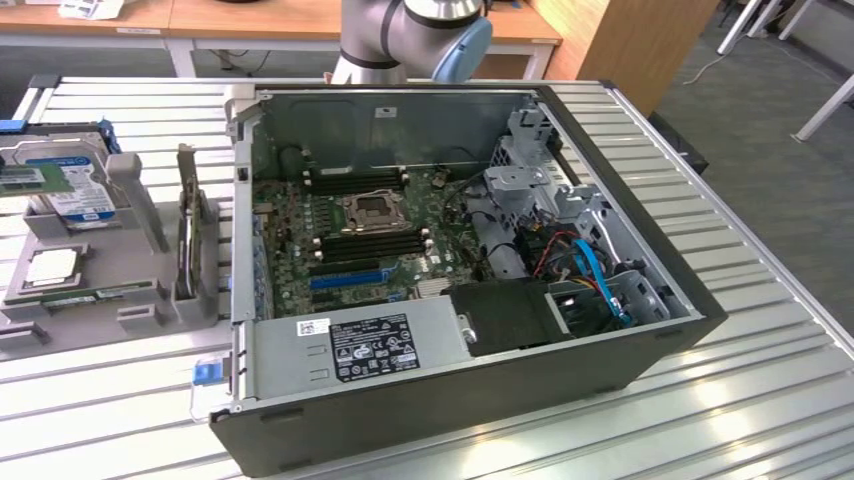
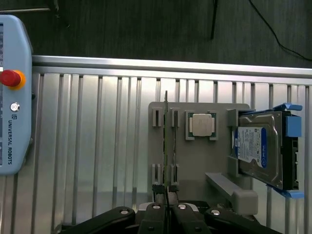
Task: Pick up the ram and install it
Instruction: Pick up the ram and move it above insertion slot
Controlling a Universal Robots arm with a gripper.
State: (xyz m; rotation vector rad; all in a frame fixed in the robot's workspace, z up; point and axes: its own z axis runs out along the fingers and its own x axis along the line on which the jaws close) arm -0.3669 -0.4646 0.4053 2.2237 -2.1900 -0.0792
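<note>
The ram is a thin green stick held in my gripper above a grey holder tray. In the exterior view the ram hangs in the air above that tray, at the exterior view's left of the open computer case. My gripper hangs above the tray, holding the ram by its near end. Its black fingers are shut with the ram between them. Black memory slots lie empty on the motherboard beside the processor socket.
On the tray rest a square silver processor and a hard drive with blue rails. A teach pendant lies on the ribbed metal table. An upright card stands between tray and case. The arm's base rises behind the case.
</note>
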